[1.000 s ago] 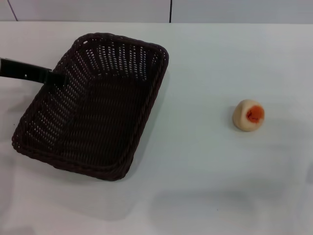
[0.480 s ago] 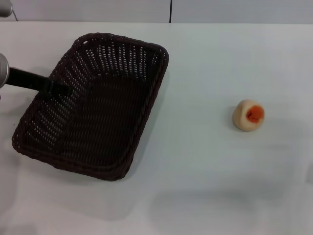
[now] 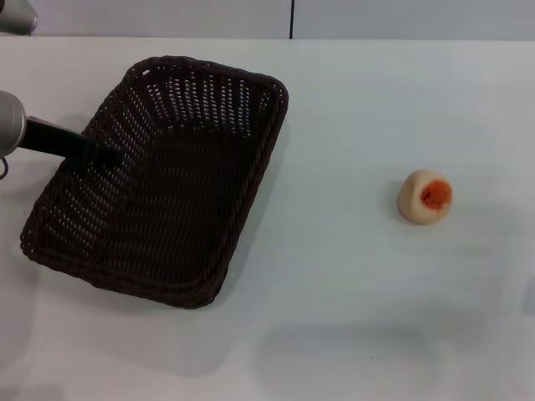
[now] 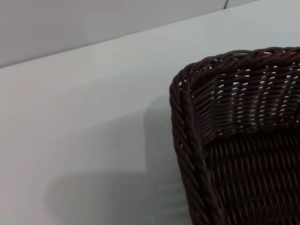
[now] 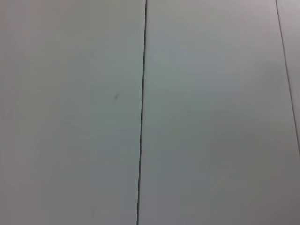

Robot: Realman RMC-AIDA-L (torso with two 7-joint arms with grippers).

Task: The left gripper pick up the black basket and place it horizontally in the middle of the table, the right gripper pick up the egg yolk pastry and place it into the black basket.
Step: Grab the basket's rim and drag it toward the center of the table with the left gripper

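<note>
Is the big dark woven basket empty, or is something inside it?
Empty of objects. The dark brown-black woven wicker basket shows only bare weave; the left gripper reaches over its rim, and the small round beige pastry sits apart on the white table.

dark woven basket [image 3: 159,184], beige pastry [image 3: 425,196] (orange centre), white table [image 3: 351,292]

All I can see of my robot is a bit of its left arm [image 3: 10,124] at the far left edge of the head view: a round, smooth, silver-grey tube end with a thin dark wire curling just under it. Out of that tube sticks the left gripper [image 3: 73,145], which looks like a long, slim, flat black bar with a blunt tip. One more rounded grey piece [image 3: 17,15] shows in the top left corner, and I can't see any lights, screws or marks on these parts.
</note>
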